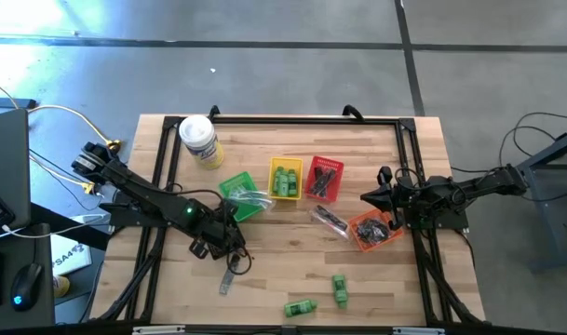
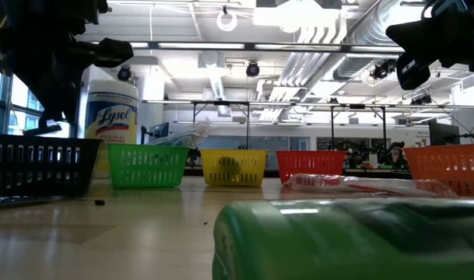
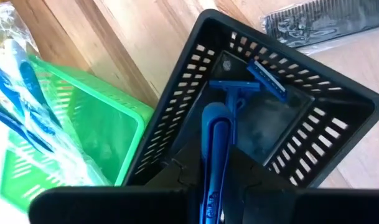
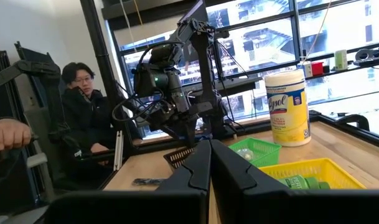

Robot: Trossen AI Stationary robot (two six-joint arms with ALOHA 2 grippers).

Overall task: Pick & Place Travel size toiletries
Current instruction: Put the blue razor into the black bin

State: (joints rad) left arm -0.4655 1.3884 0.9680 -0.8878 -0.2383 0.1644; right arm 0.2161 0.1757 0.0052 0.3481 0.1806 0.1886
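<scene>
On a wooden table [image 1: 292, 279], five small baskets are seen in a row, with a white canister [image 1: 199, 140] standing near the far left corner. Over the black basket [image 3: 301, 106], the left gripper [image 1: 229, 244] is held pinched on the handle of a dark blue razor [image 3: 221, 134], whose head hangs inside the basket. The right gripper [image 1: 374, 196], fingers pressed together and empty, is parked beside the orange basket [image 1: 374, 230]. Green mini bottles [image 1: 302, 306] are left lying near the front edge, others in the yellow basket [image 1: 285, 179], and a person [image 4: 83, 106] is seated beyond the table.
</scene>
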